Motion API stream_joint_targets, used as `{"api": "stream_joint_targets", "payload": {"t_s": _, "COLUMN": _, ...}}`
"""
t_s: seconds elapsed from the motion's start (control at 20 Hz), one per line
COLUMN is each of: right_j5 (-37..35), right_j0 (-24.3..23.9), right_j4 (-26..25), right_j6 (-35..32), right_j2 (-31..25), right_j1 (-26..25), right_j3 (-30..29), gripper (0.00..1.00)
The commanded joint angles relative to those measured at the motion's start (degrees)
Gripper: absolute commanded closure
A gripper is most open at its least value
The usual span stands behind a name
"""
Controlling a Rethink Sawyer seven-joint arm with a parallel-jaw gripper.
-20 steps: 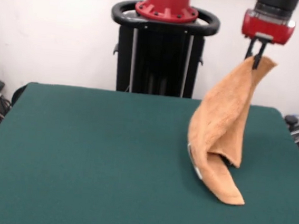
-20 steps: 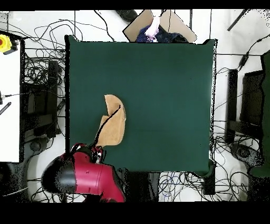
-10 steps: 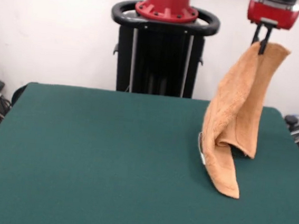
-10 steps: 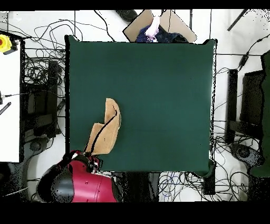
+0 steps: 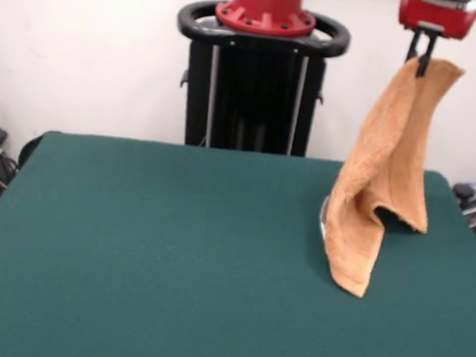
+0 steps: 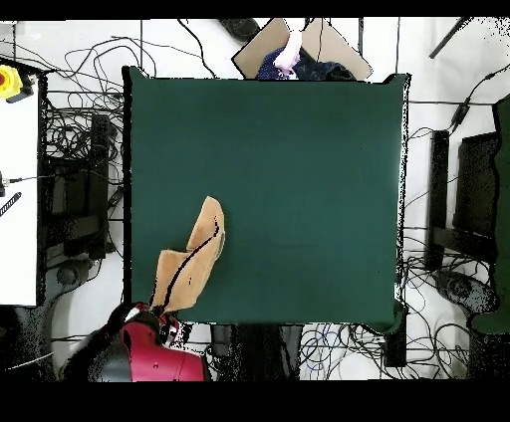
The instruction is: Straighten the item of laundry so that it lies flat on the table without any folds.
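The claw (image 5: 421,63) pinches one top corner of the towel (image 5: 383,180) high over the surface (image 5: 163,256), so the cloth hangs folded below it with only its lowest tip apparently touching, probably to let the folds drop out.

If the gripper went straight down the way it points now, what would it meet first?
The towel it already holds: the gripper is shut on the top corner, and the cloth hangs directly beneath. Below that lies the table, probably near its edge; depth is unclear.
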State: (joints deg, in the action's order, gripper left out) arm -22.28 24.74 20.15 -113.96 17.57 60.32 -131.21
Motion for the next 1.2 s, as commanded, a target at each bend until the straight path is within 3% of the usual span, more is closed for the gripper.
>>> {"api": "stream_joint_targets", "payload": {"t_s": 0.05, "right_j5": -4.5, "right_j0": 4.89, "right_j4": 2.91, "right_j6": -21.33, "right_j2": 2.38, "right_j1": 1.45, "right_j3": -5.43, "gripper": 1.0}}
{"api": "stream_joint_targets", "payload": {"t_s": 0.4, "right_j5": -8.82, "right_j0": 12.28, "right_j4": 0.65, "right_j6": -25.44, "right_j2": 6.88, "right_j1": 5.99, "right_j3": -7.81, "gripper": 1.0}}
{"api": "stream_joint_targets", "payload": {"t_s": 1.2, "right_j5": -15.51, "right_j0": 24.81, "right_j4": 1.82, "right_j6": -36.7, "right_j2": 8.4, "right_j1": 16.51, "right_j3": -14.6, "gripper": 1.0}}
